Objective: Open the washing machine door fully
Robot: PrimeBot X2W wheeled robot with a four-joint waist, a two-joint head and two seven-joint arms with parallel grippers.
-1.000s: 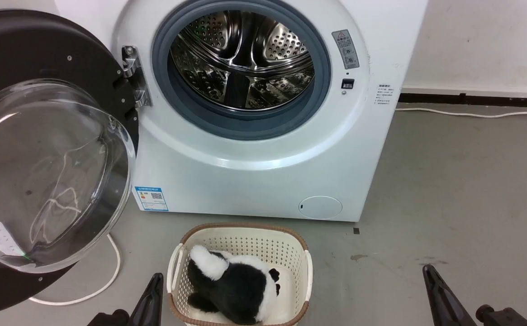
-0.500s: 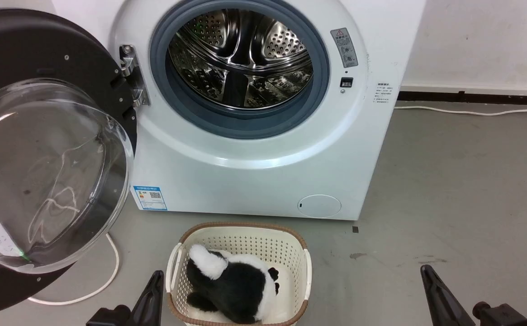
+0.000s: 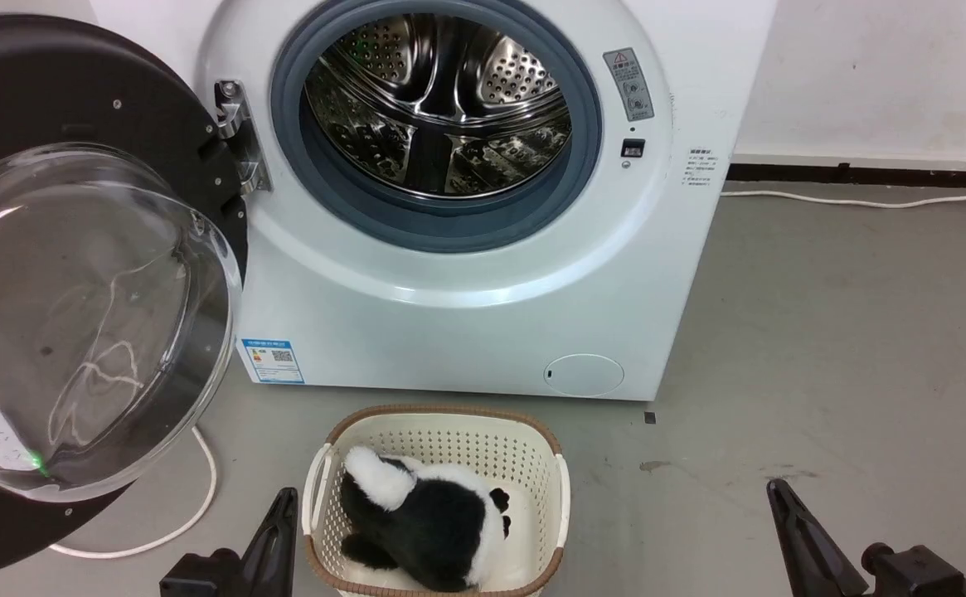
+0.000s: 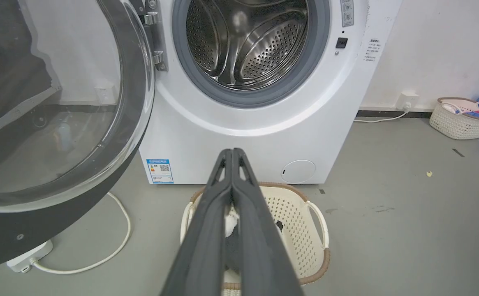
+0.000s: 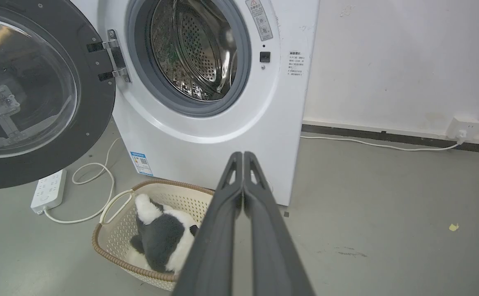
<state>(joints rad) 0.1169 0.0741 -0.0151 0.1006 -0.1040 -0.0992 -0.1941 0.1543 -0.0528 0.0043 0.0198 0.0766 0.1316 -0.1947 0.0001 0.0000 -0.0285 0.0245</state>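
The washing machine (image 3: 466, 323) is a white front-loader, its steel drum (image 3: 437, 108) bare inside a grey-blue ring. The washing machine door (image 3: 76, 274), a black disc with a bulging glass bowl, hangs swung wide out to the left on its hinge (image 3: 238, 137). In the wrist views the door (image 4: 50, 107) (image 5: 29, 86) stands the same way. My left gripper (image 3: 283, 502) sits low at the bottom left, shut and holding nothing (image 4: 232, 153). At the bottom right my right gripper (image 3: 777, 493) is also shut and bare (image 5: 242, 155). Both are far from the door.
A cream basket (image 3: 441, 431) holding a black-and-white plush toy (image 3: 424, 522) stands on the floor before the machine, between my grippers. A white cable (image 3: 192, 514) and power strip (image 5: 50, 191) lie under the door. Another basket (image 4: 461, 119) is by the right wall.
The whole head view has shifted slightly up and left, so the camera moved. Both grippers sit a little higher in the picture. The door stays as it was.
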